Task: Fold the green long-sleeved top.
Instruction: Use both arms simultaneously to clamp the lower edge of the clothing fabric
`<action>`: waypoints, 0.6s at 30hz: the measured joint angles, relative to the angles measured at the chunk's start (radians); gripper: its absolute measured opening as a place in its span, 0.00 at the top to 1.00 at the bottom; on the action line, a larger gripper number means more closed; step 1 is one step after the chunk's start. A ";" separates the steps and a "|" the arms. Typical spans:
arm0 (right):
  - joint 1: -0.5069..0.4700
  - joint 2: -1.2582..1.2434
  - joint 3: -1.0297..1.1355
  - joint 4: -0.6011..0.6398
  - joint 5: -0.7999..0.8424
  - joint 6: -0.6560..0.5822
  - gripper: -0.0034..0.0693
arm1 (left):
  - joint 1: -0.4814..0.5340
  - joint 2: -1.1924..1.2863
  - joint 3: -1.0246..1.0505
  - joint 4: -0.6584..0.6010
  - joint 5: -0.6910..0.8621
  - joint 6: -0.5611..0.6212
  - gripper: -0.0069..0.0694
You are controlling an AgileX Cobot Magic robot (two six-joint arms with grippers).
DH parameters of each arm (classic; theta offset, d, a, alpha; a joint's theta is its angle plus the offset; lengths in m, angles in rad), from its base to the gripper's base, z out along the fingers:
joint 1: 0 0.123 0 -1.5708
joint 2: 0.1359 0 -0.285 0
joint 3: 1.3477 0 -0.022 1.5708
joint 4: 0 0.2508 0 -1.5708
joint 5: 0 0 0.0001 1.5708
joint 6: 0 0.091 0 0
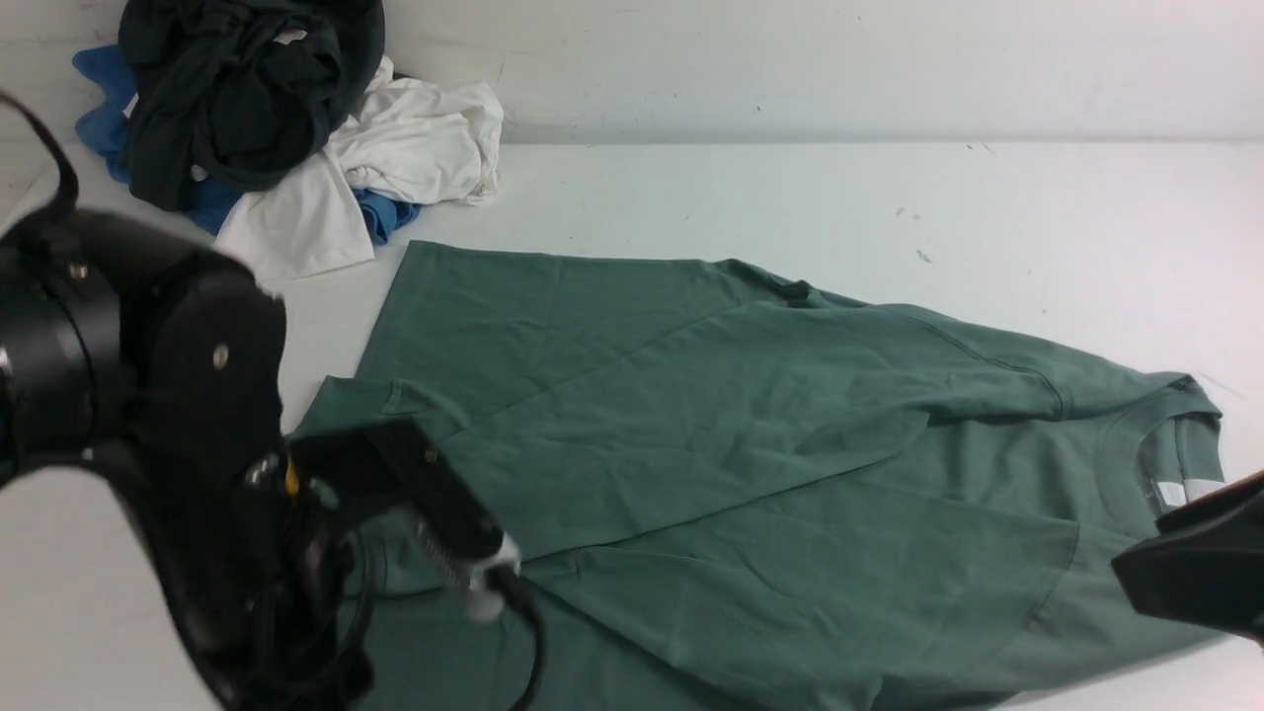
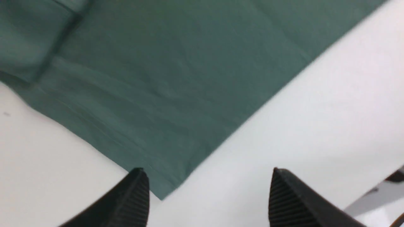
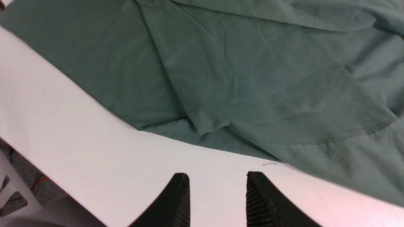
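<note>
Green long-sleeved top [image 1: 711,444] spread on worktop [image 1: 790,197]; left end effector [image 2: 208,192] wide open, right end effector [image 3: 217,192] half open, both empty; best to grip both hem corners evenly

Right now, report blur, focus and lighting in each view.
Front view: even soft light, the green top sharp, the left arm a dark close blur. Left wrist view: the top smeared and soft. Right wrist view: sharper folds, a pink cast on the table.

Black left arm [image 1: 148,375], silver screws [image 1: 220,356], black cable [image 1: 71,183], ribbed tool fingers [image 2: 132,201]
</note>
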 joint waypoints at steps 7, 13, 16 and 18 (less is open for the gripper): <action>0.000 0.000 0.000 0.066 0.000 -0.064 0.62 | -0.002 -0.002 0.242 0.011 -0.243 0.209 0.30; 0.002 -0.005 0.000 0.067 0.000 -0.069 0.62 | -0.002 -0.001 0.302 0.013 -0.402 0.272 0.30; 0.023 -0.005 0.000 0.061 0.000 -0.069 0.62 | -0.002 0.034 0.316 0.040 -0.432 0.278 0.30; 0.045 -0.005 0.000 0.057 0.000 -0.069 0.62 | -0.002 0.063 0.313 0.064 -0.433 0.277 0.30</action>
